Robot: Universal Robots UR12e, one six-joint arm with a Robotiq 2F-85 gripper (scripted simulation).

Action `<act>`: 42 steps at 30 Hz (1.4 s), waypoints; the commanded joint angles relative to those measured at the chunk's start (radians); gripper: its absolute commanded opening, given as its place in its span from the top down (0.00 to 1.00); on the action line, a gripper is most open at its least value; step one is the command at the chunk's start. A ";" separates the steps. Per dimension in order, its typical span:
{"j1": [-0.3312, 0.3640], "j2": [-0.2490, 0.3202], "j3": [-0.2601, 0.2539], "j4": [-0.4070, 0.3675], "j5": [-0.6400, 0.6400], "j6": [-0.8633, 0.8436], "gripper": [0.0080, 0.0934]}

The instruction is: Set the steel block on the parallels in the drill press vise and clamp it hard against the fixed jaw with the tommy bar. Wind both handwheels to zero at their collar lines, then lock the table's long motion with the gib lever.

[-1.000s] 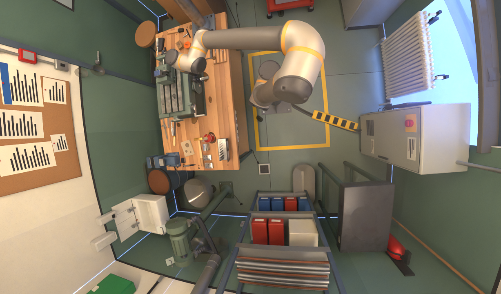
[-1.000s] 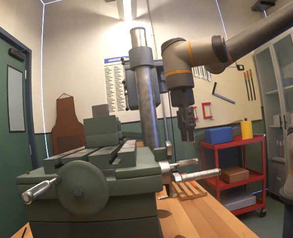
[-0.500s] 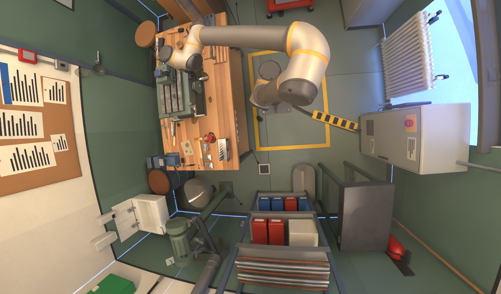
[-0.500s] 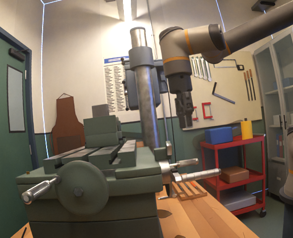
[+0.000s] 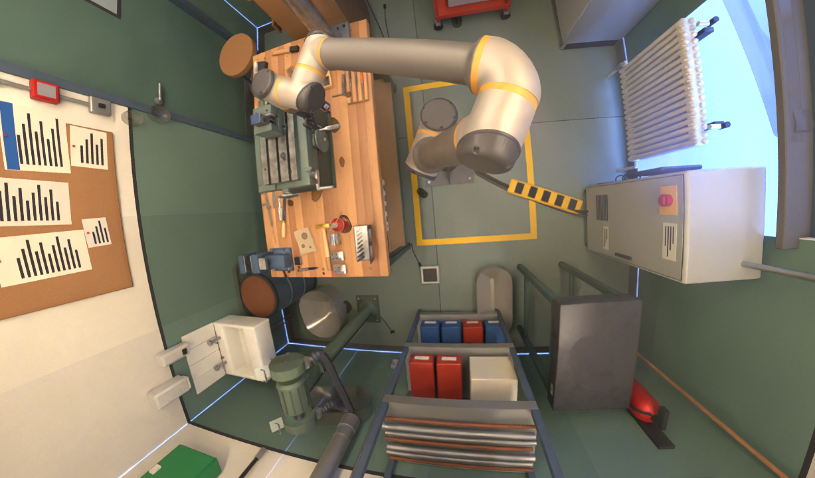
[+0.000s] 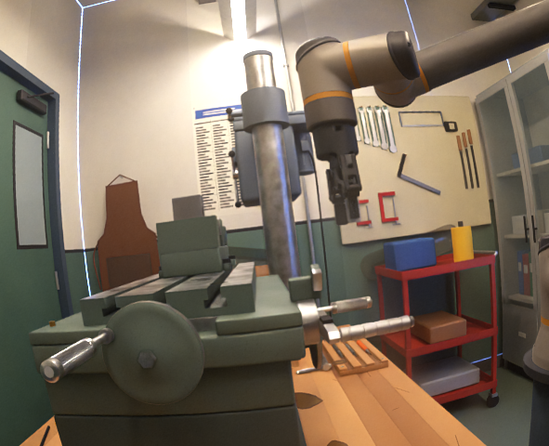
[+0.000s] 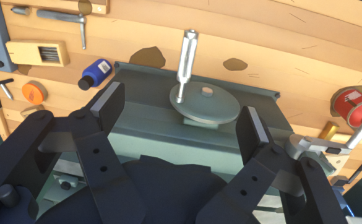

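Note:
The steel block [image 6: 187,207] shows only its grey top behind the green vise [image 6: 193,246], which stands at the far end of the slotted table [image 6: 178,291]. My gripper [image 6: 345,210] is open and empty, hanging above the side handwheel [image 7: 204,102] with its steel crank handle [image 7: 186,61]. From the wrist camera that round handwheel lies between my open fingers [image 7: 179,123]. A second handwheel [image 6: 152,351] with its handle [image 6: 70,358] faces the near end of the table. A steel lever [image 7: 325,144] sticks out on the right of the base.
A red trolley [image 6: 438,317] stands past the bench end. The drill press column [image 6: 270,192] rises just left of my gripper. On the wooden bench lie a blue bottle [image 7: 95,73], an orange disc [image 7: 34,92], a red spool [image 7: 351,105] and hand tools.

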 commanded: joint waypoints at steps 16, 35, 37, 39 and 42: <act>0.184 0.013 -0.049 0.026 0.000 0.182 0.00; 0.587 0.165 -0.157 -0.019 0.000 0.587 0.00; 0.587 0.165 -0.157 -0.019 0.000 0.588 0.00; 0.588 0.165 -0.157 -0.019 0.000 0.588 0.00; 0.588 0.166 -0.157 -0.019 0.000 0.582 0.00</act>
